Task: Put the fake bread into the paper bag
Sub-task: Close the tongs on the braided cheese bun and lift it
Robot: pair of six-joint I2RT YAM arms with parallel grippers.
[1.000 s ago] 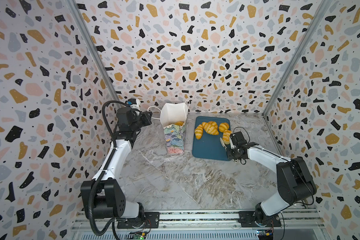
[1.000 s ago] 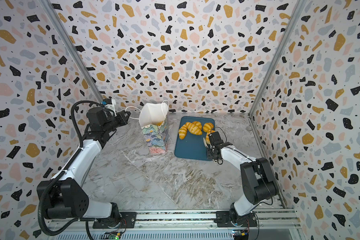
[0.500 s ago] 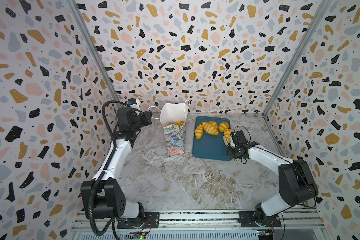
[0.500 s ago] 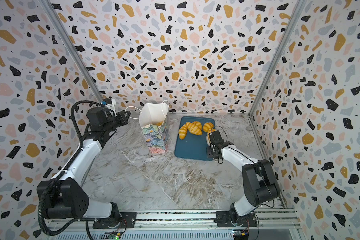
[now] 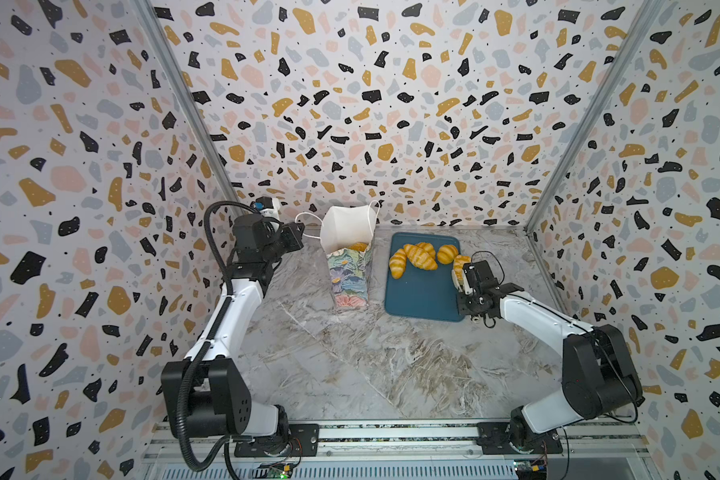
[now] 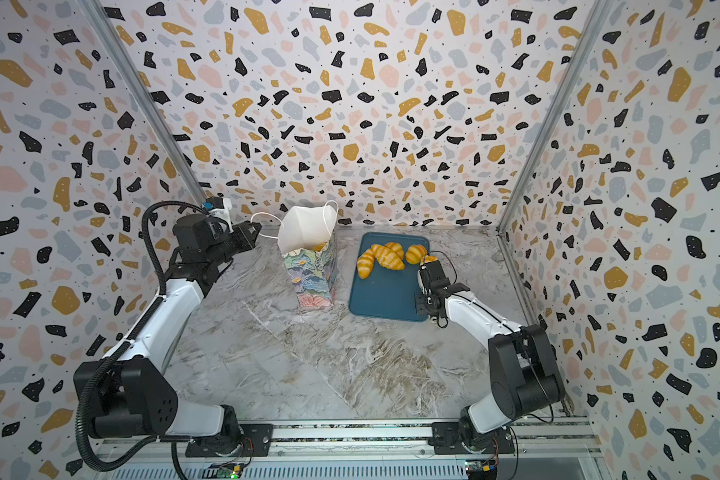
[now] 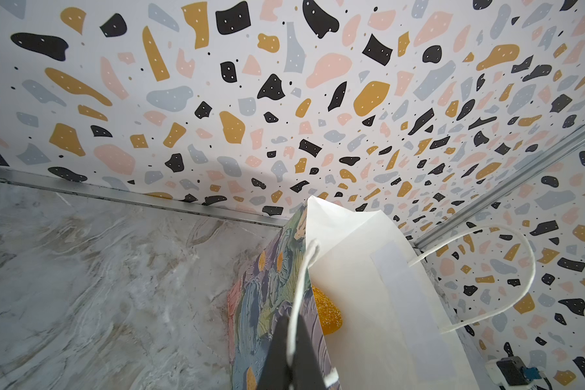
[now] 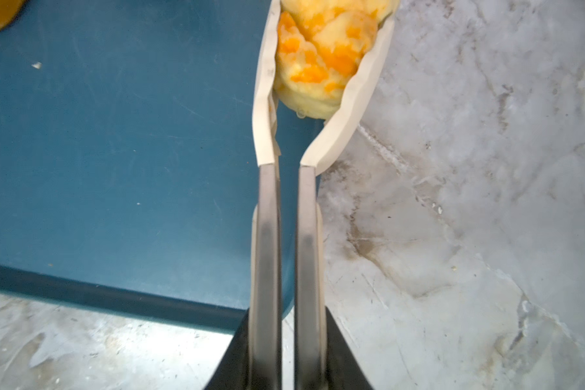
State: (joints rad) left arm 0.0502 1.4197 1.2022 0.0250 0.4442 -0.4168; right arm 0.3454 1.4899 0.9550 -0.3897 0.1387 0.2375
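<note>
The tall rectangular paper bag [image 5: 348, 274] stands upright near the far edge of the grey marble-patterned table [image 5: 350, 365], left of its middle. Its outside carries a brushy painted floral print in blue, pink and green. Its inside is plain matt white, creased along the folds, with a smooth pale rectangular patch [image 7: 395, 280] where a handle is fixed. The left gripper [image 7: 289, 354] has its dark jaws pressed together on one thin twisted white cord handle [image 7: 301, 280], and the cord curves loosely from the bag's rim to the jaws. The second cord loop [image 7: 524, 280] hangs free. Inside the bag lies a golden, finely speckled oval loaf [image 7: 328, 314].

Just right of the bag, also near the far edge, lies a flat dark-blue plastic tray [image 5: 420, 299] with rounded corners and a low raised rim. At its far end, glossy striped golden-brown croissants [image 5: 398, 262] lie overlapping, with a rounder ridged roll [image 5: 447, 253] just beside them.

At the tray's right edge the right gripper [image 8: 331, 33] pinches a pale lumpy bun [image 8: 321, 57]. Its slim brushed-metal fingers [image 8: 267, 236] end in cream tape-wrapped tips [image 8: 264, 101] that bow outward around the bun. The bun is soft yellow, mottled with orange blotches. Whether it rests on the tray or hangs clear of it cannot be told.
</note>
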